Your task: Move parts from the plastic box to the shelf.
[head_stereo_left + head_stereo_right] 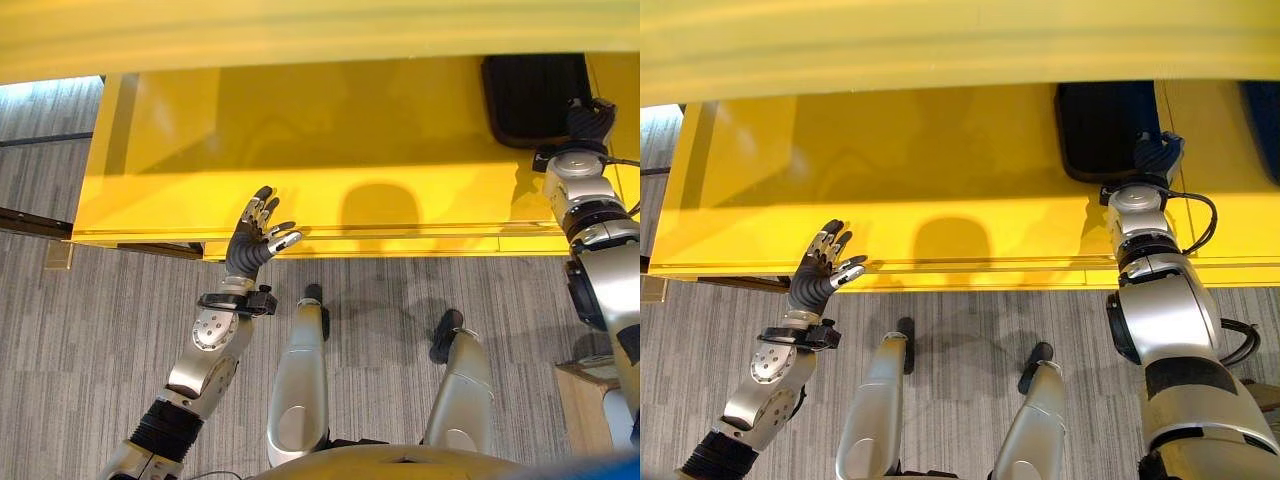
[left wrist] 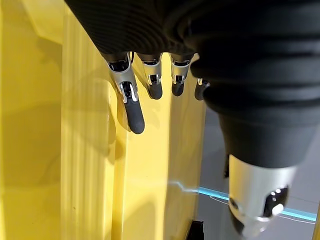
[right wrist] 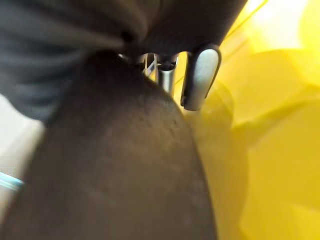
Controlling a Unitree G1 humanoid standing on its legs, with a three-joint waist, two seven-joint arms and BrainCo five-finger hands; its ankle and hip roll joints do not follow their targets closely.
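Observation:
A flat black part (image 1: 530, 95) lies at the back right of the yellow shelf (image 1: 350, 150). My right hand (image 1: 590, 122) is at the part's near right corner, its fingers curled on the edge. In the right wrist view the black part (image 3: 125, 165) sits close against the palm, with a silver finger (image 3: 201, 75) beside it. My left hand (image 1: 255, 240) is raised at the shelf's front edge on the left, fingers (image 2: 131, 100) straight and spread, holding nothing.
A higher yellow shelf board (image 1: 300, 35) overhangs the back. The shelf's front lip (image 1: 400, 243) runs across at hand height. A brown box (image 1: 590, 395) stands on the grey carpet at the lower right.

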